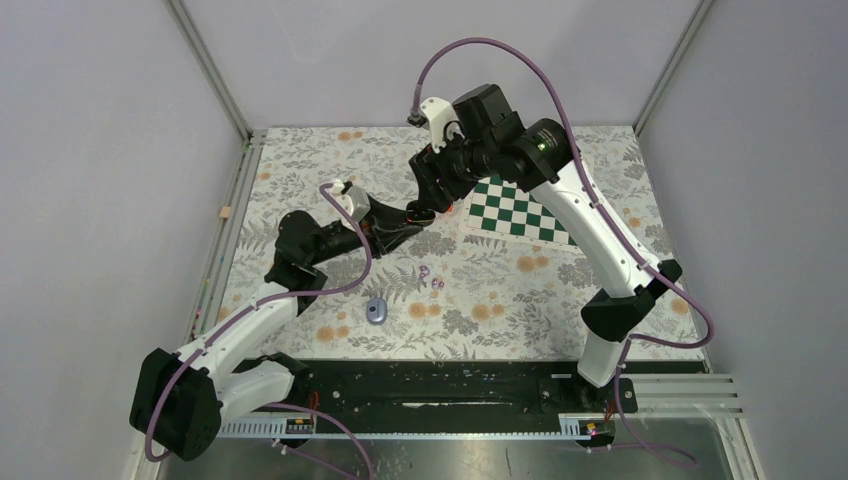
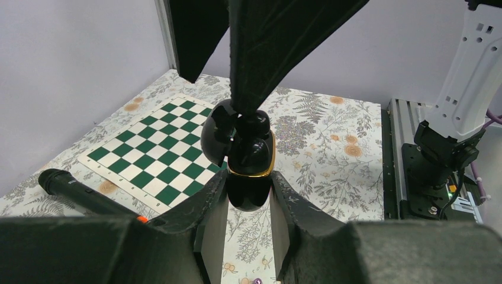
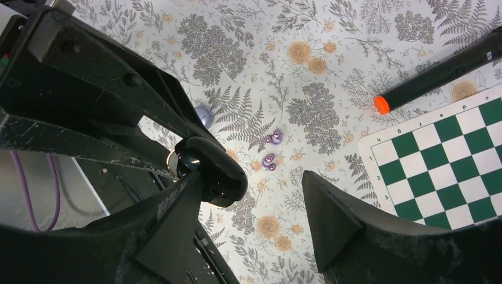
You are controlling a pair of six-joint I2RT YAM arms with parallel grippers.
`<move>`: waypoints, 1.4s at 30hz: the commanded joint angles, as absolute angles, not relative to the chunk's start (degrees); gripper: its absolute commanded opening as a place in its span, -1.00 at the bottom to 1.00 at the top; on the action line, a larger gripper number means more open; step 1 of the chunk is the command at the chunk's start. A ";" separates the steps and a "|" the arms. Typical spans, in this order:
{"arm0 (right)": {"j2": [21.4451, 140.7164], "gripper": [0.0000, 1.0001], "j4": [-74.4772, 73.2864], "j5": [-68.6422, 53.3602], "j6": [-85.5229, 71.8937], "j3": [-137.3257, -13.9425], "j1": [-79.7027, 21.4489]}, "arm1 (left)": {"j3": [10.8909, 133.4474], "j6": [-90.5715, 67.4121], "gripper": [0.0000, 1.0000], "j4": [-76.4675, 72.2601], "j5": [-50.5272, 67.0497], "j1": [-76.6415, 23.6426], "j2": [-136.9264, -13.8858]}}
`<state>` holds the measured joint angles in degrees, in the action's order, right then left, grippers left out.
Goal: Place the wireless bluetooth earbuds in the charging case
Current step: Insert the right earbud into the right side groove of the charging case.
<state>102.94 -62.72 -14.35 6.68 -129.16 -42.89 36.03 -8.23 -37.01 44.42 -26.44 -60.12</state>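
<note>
We have the left fingers closed on the lower half of a glossy black charging case with a gold band. They hold it up off the desk near the centre of the top view. Its lid looks swung aside, though we cannot say for sure, nor whether anything sits inside. The right fingers are spread wide and hold nothing. In the left wrist view one of them comes down from the top of the frame onto the case's upper end.

The move ahead turns on where the buds are. The two lilac earbuds lie loose on the desk, just beside each other, in the middle of the right wrist view. They are beyond the gap between the right fingers and to the right of the held case. In the top view they sit below the meeting fingers, between them and a small lilac case at lower left. The pair lines up roughly top to bottom in the right wrist view; each bud is too small for us to read its own long axis. Both arms are about equally near, but we judge the free right one the natural picker. Which case the buds belong in we cannot tell.

The desk carries a floral print. A green chessboard lies at upper right, with a black microphone with an orange end beside it. Plain pale walls close in three sides.
</note>
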 commanded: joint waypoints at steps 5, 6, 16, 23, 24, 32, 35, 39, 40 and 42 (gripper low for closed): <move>100.13 0.40 -63.89 -17.48 8.89 -128.64 -42.57 | 38.94 -10.18 -1.00 -41.34 43.09 -25.93 -60.12; 100.06 0.40 -63.90 -17.32 9.11 -128.52 -42.61 | 38.91 -10.19 -1.00 -41.38 43.11 -25.91 -60.12; 100.15 0.39 -63.99 -12.90 10.39 -128.24 -42.51 | 39.47 -11.37 -1.00 -41.77 43.75 -25.44 -60.60; 100.84 0.35 -64.27 -9.28 12.43 -128.33 -42.49 | 40.06 -12.59 -1.00 -41.93 44.12 -25.49 -60.61; 100.69 0.35 -64.25 -8.92 12.74 -128.06 -42.51 | 40.12 -12.76 -1.00 -41.99 44.24 -25.44 -60.59; 100.82 0.34 -64.08 -8.31 12.65 -128.50 -42.52 | 40.17 -13.36 -1.00 -42.76 46.18 -25.49 -61.10; 101.39 0.34 -64.08 -8.46 12.04 -130.05 -42.53 | 40.17 -13.00 -1.00 -42.50 46.36 -25.49 -61.09; 101.16 0.36 -64.20 -8.76 11.87 -131.39 -42.49 | 39.88 -12.49 -1.00 -41.95 46.59 -25.44 -60.94; 100.90 0.36 -64.39 -8.96 12.20 -131.40 -42.53 | 39.89 -12.48 -1.00 -41.87 46.65 -25.48 -60.89; 100.38 0.36 -64.89 -9.72 12.89 -131.32 -42.49 | 39.95 -12.48 -1.00 -41.87 46.74 -25.43 -60.98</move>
